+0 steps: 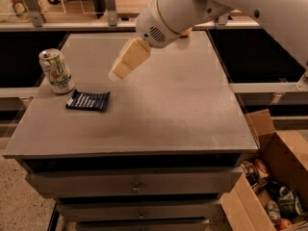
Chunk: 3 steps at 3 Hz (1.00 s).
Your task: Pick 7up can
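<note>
Camera view, looking down onto a grey flat-topped bench (183, 114) with grey drawers (134, 184) below. Hanging above the rear middle of it, a cream block-shaped hand (117, 72) on a thick white arm (231, 4), tilted down and toward the left of the view, clear of the surface and holding nothing; cannot tell how far open. Standing upright near the left edge, toward the back, a small white-and-silver 7up can with green markings (57, 71), well apart from the hand. Just beside the can, in front and to its right, a flat dark blue packet (88, 100), lying close but seemingly not touching. Off to the right of the bench, on the floor, an open brown cardboard box (284, 148) with mixed darker cans inside, no part of the job. Judged as the approach step: reaching across toward the can, nothing grasped, lift not yet begun. Calls next for travelling leftward and lower, lining up at the can's mid-height, spreading wide enough to take the round body, then closing on its sides. Best to come in from the right or from above rather than from the front, so as to keep off the packet. Worth guarding against a glancing touch, likely to tip a light upright can or roll it toward the bench edge close by.
</note>
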Motion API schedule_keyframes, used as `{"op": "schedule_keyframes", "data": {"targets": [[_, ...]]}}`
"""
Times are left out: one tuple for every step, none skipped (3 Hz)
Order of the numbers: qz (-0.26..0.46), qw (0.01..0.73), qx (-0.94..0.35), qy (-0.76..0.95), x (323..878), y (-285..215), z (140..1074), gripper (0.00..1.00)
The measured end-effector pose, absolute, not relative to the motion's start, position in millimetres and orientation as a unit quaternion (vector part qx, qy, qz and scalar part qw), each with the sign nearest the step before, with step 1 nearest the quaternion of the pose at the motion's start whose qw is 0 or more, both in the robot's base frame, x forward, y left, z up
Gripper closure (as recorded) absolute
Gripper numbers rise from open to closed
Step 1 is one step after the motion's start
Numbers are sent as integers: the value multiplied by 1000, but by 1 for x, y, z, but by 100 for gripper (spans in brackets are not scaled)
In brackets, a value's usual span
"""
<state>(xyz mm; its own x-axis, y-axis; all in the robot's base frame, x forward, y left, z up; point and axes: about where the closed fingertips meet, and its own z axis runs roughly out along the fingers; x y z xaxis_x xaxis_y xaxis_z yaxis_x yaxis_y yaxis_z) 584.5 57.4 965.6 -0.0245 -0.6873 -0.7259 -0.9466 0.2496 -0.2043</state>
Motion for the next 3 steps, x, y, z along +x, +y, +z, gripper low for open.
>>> {"op": "schedule_keyframes", "data": {"targets": [[200,389,-597,673,589,98,972,0],[217,391,-607,657,595,137,974,0],[226,380,-607,660,612,166,957,0]]}}
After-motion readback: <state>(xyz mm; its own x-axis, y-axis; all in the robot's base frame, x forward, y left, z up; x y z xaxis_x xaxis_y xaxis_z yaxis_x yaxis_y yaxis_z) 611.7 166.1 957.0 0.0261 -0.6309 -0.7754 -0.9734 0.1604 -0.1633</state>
